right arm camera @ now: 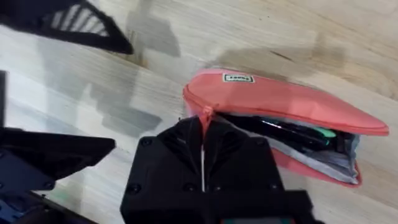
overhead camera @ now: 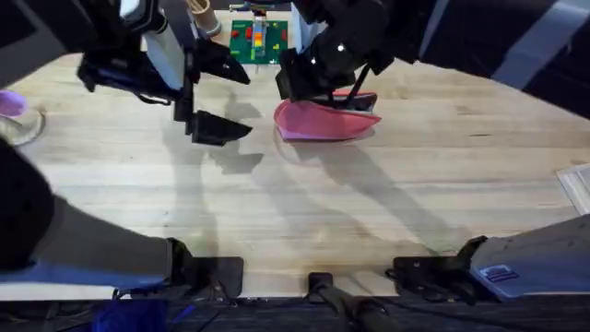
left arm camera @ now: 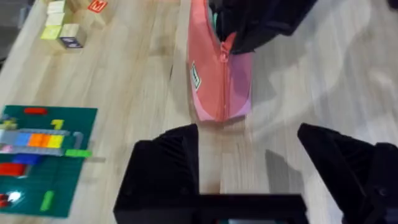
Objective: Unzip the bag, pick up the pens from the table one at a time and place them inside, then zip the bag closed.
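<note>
Two grippers work the far middle of the counter (overhead camera: 369, 203): the right gripper (right arm camera: 202, 146) pinches the zipper pull of the pink bag (overhead camera: 323, 120) (still gaping, dark pens (right arm camera: 292, 132) inside), apparently to zip it, while the left gripper (left arm camera: 249, 168) hovers spread just beside its end.

A robotics lab or test room, set up for manipulation trials; two black arms are clamped by their bases to the near edge of a broad pale plank desk (overhead camera: 442, 175); the props are toys and stationery, not working tools: a green brick baseplate (overhead camera: 257, 41) studded with coloured bricks, small lettered wooden blocks (left arm camera: 67, 25) beside it, a pink pencil pouch (overhead camera: 323, 122); dark fittings ring the desk's far side.
</note>
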`<state>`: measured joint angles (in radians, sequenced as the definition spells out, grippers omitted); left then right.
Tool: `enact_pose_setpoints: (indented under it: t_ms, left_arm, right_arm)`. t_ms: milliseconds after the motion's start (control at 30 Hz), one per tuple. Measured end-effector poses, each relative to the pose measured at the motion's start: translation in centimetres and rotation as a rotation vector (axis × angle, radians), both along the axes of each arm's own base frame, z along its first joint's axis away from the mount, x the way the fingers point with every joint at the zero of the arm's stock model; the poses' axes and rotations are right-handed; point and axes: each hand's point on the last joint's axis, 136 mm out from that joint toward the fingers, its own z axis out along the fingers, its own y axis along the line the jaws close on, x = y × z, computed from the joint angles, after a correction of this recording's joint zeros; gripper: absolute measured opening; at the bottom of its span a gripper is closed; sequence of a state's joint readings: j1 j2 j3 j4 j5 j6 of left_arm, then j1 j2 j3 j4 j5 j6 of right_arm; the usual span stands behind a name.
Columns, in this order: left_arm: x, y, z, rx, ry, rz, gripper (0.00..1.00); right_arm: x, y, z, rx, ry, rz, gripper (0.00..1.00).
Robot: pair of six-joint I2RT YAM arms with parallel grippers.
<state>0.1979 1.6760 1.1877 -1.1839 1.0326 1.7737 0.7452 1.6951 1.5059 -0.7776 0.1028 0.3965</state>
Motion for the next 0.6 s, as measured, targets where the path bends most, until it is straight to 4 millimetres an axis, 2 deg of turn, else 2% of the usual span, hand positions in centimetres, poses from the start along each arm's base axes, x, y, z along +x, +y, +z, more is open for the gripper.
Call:
enact_pose_setpoints:
  t_ms: [300,600]
  left_arm:
    - [1.6,-1.6,-1.9,-0.167,0.071,-0.001,0.993]
    - [2.5,-5.0,-2.2,-0.226,0.026,-0.075,0.992]
  right_arm:
    - [0.0,0.0,0.0,0.0,0.0,0.0,0.031]
    - [0.1,0.1,0.1,0.004,-0.004,0.0,0.031]
